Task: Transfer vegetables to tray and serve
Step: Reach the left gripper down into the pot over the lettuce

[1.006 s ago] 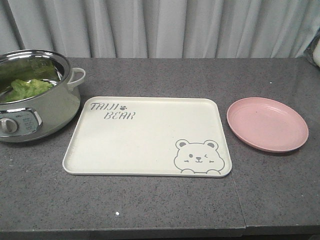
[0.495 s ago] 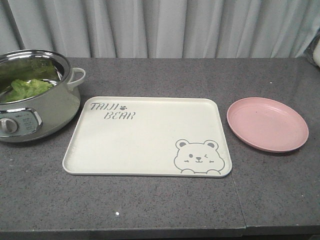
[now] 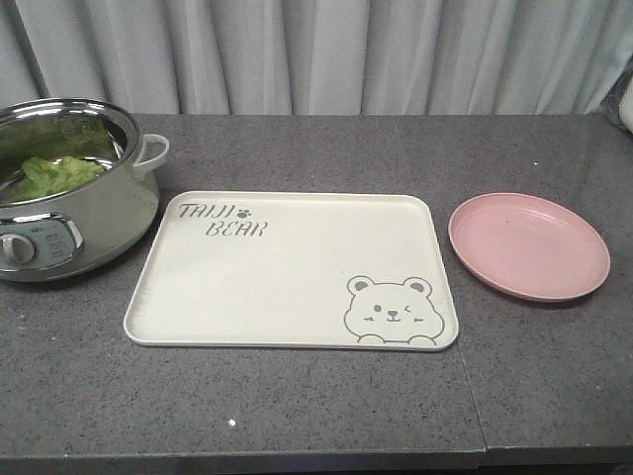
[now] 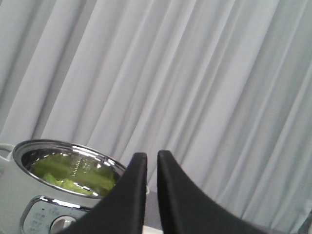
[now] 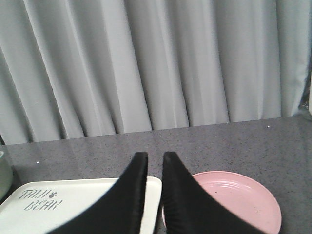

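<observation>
Grey-green steel-lined electric pot [image 3: 99, 213]: left side cropped; dial markings illegible. Crinkly green lettuce leaf [image 3: 54, 174]: lower part hidden by rim.

- Soft, even light falls from above; the tray [image 3: 287, 267] and plate [image 3: 529, 245] cast only thin shadows.
- Bright glare sits on the pot's [image 3: 84, 203] steel rim (in the front and left wrist views alike).
- The wrist views are softer; the left gripper [image 4: 151, 155] reads as a dark shape without detail.

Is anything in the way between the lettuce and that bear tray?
The lettuce lies inside the pot, so it has to be lifted over the pot's wall and rim. Nothing else shows between pot and tray.
</observation>
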Available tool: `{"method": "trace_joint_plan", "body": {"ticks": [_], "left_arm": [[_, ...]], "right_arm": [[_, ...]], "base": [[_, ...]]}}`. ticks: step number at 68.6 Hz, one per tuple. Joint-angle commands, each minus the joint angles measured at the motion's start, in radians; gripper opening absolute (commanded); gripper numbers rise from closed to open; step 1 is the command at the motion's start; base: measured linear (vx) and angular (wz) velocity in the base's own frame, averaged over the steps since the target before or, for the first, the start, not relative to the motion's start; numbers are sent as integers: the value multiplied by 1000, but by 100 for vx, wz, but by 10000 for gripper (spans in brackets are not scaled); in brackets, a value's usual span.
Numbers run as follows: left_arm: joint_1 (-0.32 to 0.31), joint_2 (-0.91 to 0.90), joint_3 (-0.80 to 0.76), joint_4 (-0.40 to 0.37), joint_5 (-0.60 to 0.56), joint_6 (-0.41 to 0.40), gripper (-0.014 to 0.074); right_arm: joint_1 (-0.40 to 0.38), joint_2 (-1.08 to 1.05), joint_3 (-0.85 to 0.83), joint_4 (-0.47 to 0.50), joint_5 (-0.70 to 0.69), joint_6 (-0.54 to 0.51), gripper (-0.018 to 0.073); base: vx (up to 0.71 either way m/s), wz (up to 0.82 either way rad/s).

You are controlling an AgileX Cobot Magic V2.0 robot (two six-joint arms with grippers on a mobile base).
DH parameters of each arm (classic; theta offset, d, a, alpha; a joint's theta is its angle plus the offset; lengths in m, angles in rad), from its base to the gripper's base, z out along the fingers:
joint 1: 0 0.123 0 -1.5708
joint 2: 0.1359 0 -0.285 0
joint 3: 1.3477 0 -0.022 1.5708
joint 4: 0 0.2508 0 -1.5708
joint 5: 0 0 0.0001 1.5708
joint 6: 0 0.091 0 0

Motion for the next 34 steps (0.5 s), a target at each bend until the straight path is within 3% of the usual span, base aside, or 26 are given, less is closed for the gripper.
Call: {"method": "trace_joint_plan", "body": {"ticks": [1,9,15,21,28,34], "left_arm": [[1,59,-83,-3,33,19,167],[1,100,-124,-8,122,18,365],[1,108,-124,-11,116,6,485],[1,108,-124,-32,95,-9,539],[1,137,-143,-35,80,-7,533],[1,230,-220,8,105,-6,519]], "right_arm": [[0,74,-55,53,-67,-28,239],[0,134,-51,88,-90,-27,516],[0,159,-51,89,-99,-29,668],[0,181,-51,84,-112,-39,727],[0,203,-51,83,-99,-86,720],[0,218,-51,83,-100,-106,704]], "base": [[0,0],[0,0],[0,0],[0,0],[0,0],[0,0]]}}
